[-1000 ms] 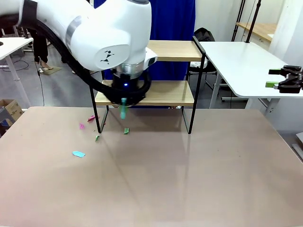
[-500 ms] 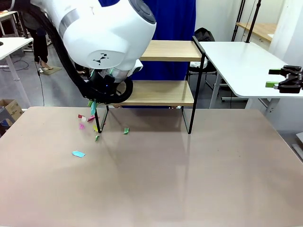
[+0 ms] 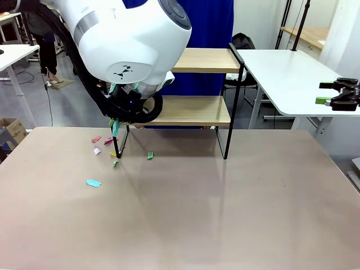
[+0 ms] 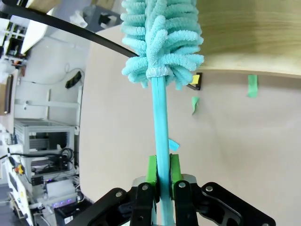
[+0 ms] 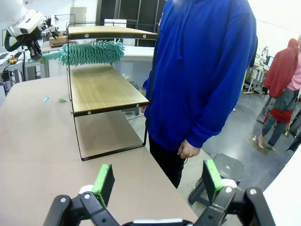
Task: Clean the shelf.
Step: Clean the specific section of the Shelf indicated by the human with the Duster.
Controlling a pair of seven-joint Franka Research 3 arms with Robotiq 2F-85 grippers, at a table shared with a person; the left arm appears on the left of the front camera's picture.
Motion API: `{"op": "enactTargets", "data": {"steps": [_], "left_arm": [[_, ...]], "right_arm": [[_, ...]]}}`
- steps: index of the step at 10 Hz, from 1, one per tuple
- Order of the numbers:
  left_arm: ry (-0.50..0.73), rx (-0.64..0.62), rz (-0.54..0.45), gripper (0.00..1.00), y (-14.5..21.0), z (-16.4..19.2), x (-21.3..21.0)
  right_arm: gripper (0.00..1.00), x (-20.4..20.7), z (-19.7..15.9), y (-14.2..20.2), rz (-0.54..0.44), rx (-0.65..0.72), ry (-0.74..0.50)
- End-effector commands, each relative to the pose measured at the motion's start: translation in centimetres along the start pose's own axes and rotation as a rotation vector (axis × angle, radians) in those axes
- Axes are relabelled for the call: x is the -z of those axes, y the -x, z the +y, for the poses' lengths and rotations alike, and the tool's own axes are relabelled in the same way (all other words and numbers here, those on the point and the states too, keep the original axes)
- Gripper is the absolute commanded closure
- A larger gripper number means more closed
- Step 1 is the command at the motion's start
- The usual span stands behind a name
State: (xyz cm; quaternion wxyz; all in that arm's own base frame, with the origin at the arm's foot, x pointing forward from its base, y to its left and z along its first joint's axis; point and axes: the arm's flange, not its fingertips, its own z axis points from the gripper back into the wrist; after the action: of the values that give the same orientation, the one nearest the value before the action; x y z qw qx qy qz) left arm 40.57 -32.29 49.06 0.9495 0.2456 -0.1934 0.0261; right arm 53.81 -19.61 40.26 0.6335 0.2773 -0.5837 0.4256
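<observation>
The brown tabletop [image 3: 225,214] carries everything here. The shelf [image 3: 197,109] stands on it at the far edge, a little left of the middle, with its black legs on the surface and both wooden boards level. A person [image 5: 202,70] in a blue hooded top stands just behind the shelf at the far side, one hand hanging by the hip. The white left arm [image 3: 129,39] comes in from the left and bends down in front of the shelf's left end, covering that end of both boards.

A teal duster [image 4: 162,42] with a fluffy head and a thin straight handle reaches into the shelf's left end. In the right wrist view its head lies between the two boards, close under the upper one. Whether it touches either board cannot be told.

The left end effector [image 4: 163,172] is clamped on the duster's handle, a green pad on each side. The right end effector [image 5: 158,180] has its fingers spread wide with nothing between them, off beyond the right edge over a white table [image 3: 281,73].

Small paper scraps lie near the shelf's front left leg: pink [image 3: 97,138], green [image 3: 150,155] and light blue [image 3: 93,183].
</observation>
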Motion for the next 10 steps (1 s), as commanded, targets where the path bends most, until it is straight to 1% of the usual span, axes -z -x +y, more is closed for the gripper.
{"op": "enactTargets", "data": {"steps": [1, 2, 3, 4, 5, 7, 8, 10], "left_arm": [[0.004, -0.002, -0.008, 0.87, 0.1, 0.1, -0.4], [0.165, 0.069, -0.025, 0.87, 0.4, -0.4, -1.4], [0.271, 0.138, -0.053, 0.87, 0.7, 0.5, -2.0], [0.293, 0.178, -0.061, 0.87, 1.1, 1.4, -1.9], [0.321, 0.245, -0.072, 0.87, 1.7, 2.6, -1.7], [0.326, 0.417, -0.138, 0.87, 2.9, 5.8, -1.2], [0.375, 0.470, -0.163, 0.87, 3.5, 7.6, -0.8], [0.544, 0.585, -0.192, 0.87, 4.2, 12.0, 0.1]], "right_arm": [[0.00, 0.1, 0.1, -0.2, -0.001, -0.003, -0.001], [0.00, 0.1, 0.1, -0.2, -0.001, -0.003, -0.001], [0.00, 0.1, 0.1, -0.2, -0.001, -0.003, -0.001], [0.00, 0.1, 0.1, -0.2, -0.001, -0.003, -0.001], [0.00, 0.1, 0.1, -0.2, -0.001, -0.003, -0.001], [0.00, 0.1, 0.1, -0.2, -0.001, -0.003, -0.001], [0.00, 0.1, 0.1, -0.2, -0.001, -0.003, -0.001], [0.00, 0.1, 0.1, -0.2, -0.001, -0.003, -0.001]]}}
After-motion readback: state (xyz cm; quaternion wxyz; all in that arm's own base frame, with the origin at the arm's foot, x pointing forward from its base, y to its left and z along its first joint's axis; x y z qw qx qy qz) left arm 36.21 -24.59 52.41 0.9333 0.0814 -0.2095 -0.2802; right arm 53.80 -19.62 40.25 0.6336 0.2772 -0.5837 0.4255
